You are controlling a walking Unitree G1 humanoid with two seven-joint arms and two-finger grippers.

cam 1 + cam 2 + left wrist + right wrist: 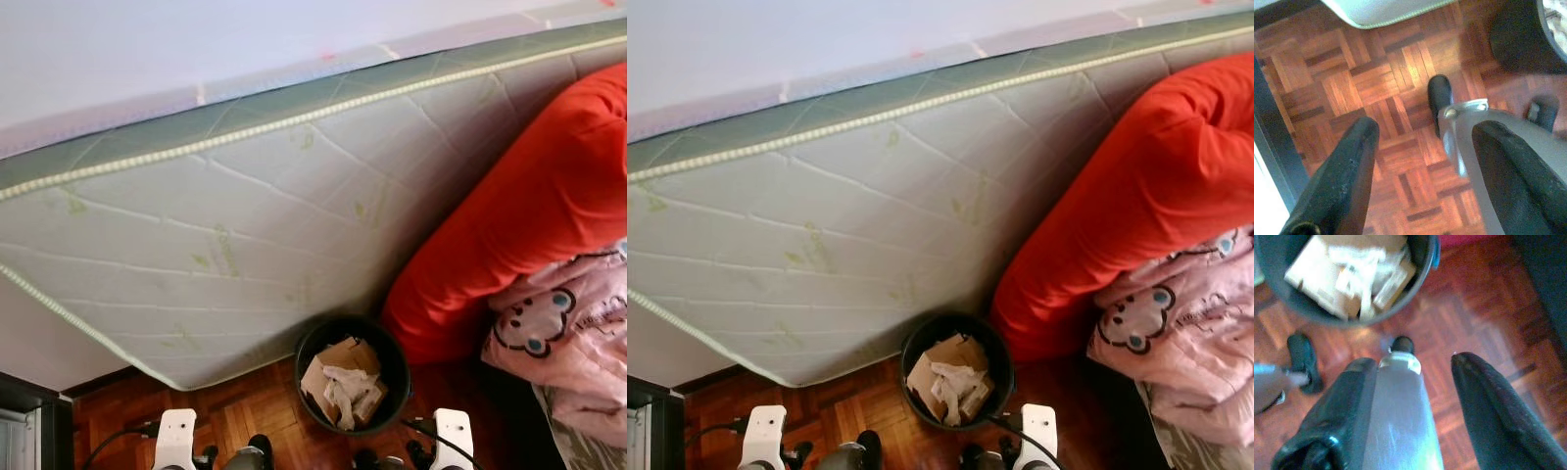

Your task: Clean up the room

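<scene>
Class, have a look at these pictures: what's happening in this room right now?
The robot stands on a parquet floor facing a black waste bin that already holds cardboard and crumpled paper. Behind the bin, a quilted mattress leans tilted against the wall, with a red cushion and a pink cartoon-print bundle on the right. Neither arm is handling anything: the left end effector and right end effector hang open above the bare floor, the right one close to the bin.

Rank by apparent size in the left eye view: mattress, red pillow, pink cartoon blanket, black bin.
1. Mattress, leaning against the wall, by far the largest.
2. Red pillow.
3. Pink cartoon blanket, cut off by the frame edge, so its full size is unsure.
4. Black bin holding cardboard and paper, smallest.
</scene>
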